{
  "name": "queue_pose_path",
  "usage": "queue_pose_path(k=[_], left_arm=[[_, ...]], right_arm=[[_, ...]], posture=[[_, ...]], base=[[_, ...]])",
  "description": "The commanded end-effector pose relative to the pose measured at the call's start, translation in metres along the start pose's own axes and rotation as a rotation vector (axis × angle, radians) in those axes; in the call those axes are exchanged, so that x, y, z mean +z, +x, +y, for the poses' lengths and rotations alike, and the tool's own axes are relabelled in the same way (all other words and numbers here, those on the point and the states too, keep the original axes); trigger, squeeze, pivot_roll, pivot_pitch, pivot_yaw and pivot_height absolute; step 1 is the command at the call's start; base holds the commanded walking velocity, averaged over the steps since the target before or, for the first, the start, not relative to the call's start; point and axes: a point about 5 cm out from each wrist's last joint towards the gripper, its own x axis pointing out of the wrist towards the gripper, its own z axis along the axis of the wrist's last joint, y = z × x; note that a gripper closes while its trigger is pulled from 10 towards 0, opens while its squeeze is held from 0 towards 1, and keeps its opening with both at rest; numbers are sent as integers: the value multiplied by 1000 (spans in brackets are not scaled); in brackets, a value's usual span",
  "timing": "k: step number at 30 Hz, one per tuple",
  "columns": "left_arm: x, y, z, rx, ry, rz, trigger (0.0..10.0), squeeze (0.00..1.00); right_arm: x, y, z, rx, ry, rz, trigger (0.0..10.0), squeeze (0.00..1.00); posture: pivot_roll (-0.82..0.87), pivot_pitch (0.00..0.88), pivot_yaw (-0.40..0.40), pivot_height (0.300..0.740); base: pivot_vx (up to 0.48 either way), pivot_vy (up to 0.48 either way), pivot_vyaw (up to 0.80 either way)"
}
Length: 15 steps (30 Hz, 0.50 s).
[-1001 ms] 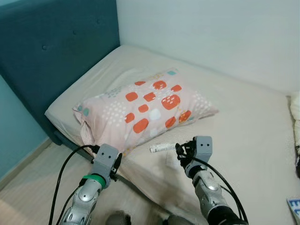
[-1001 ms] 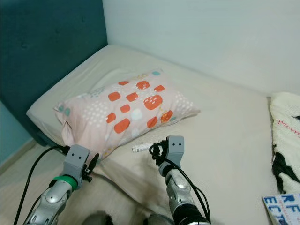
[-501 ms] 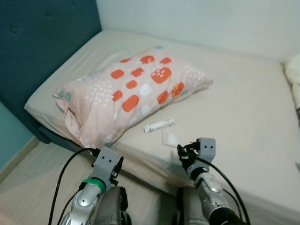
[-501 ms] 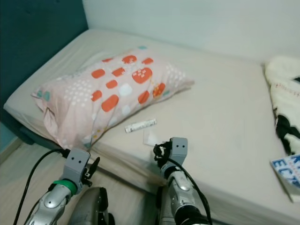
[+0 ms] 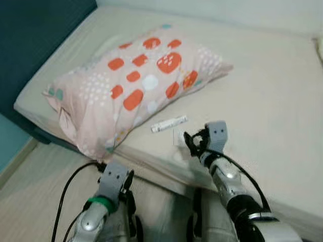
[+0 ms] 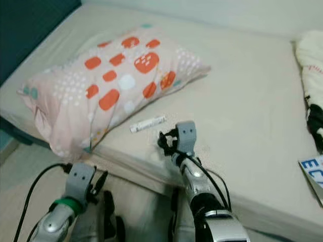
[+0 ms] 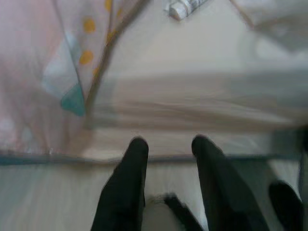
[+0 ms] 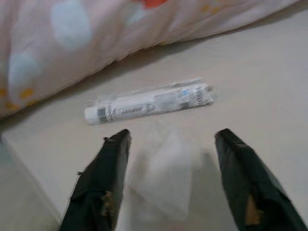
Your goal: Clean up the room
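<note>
With our right hand (image 8: pixel 171 178) spread open over the clear wrapper (image 8: pixel 166 175), we risk its thin film sliding off the bed (image 5: pixel 272 96), or nudging the tube (image 8: pixel 149 103).

A book (image 6: pixel 314 171) and blanket (image 6: pixel 310 70) are cut off at the edge

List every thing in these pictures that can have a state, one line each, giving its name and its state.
pillow: lying flat on the bed, near its edge
white tube: lying on its side beside the pillow
clear wrapper: flat on the sheet, between the open fingers
right gripper: open, over the wrapper
left gripper: open, empty
</note>
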Motion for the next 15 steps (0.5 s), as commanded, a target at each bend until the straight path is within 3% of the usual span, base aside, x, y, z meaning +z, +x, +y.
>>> queue_pose_path(k=[1, 2, 8, 15], left_arm=[[-3, -7, -1, 8, -18, 26, 10000, 0], [-2, -8, -1, 11, -21, 26, 10000, 0], [12, -25, -3, 46, -57, 12, 10000, 0], [21, -43, -5, 57, -75, 15, 10000, 0]], right_arm=[[-14, -4, 2, 4, -15, 80, 10000, 67], [-13, -3, 2, 4, -31, 87, 10000, 0], [-6, 3, -8, -24, -123, 132, 10000, 0], [3, 8, -15, -64, -158, 139, 10000, 0]], posture=[[145, 285, 37, 606], [145, 285, 37, 606], [203, 384, 32, 606], [246, 430, 56, 606]], base=[[0, 0, 0], [0, 0, 0], [0, 0, 0], [0, 0, 0]])
